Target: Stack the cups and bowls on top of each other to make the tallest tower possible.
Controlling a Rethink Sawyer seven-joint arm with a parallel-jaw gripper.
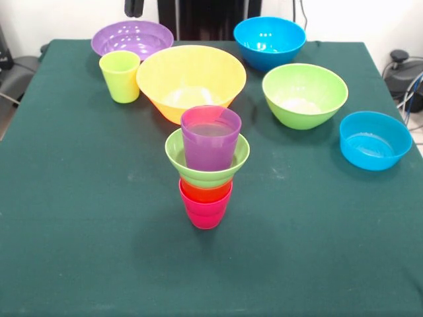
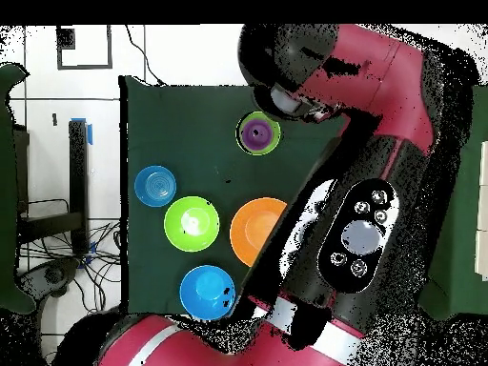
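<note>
At the middle of the green bench (image 1: 79,251) stands the tower (image 1: 207,173): a red-pink cup (image 1: 205,212) lowest, an orange cup (image 1: 205,192) nested in it, a small ribbed lime bowl (image 1: 207,160) seated on that, and a purple cup (image 1: 211,137) upright in the bowl. From the tower in the front view, the large orange-yellow bowl (image 1: 191,79) lies at twelve o'clock, just behind it; the lime green cup (image 1: 120,76) and the purple bowl (image 1: 131,39) at about eleven; one blue bowl (image 1: 269,41) at one; the medium lime bowl (image 1: 305,94) at two; the second blue bowl (image 1: 375,139) at three. All are loose and apart from the stack.

The claw (image 1: 134,7) shows only as dark tips at the top edge, holding nothing that I can see; whether it is open I cannot tell.

Four pieces look placed, so the step in hand is likely fetching the next. The lime green cup seems the natural pick, set squarely into the purple cup; the narrow base could tip if nudged.
</note>
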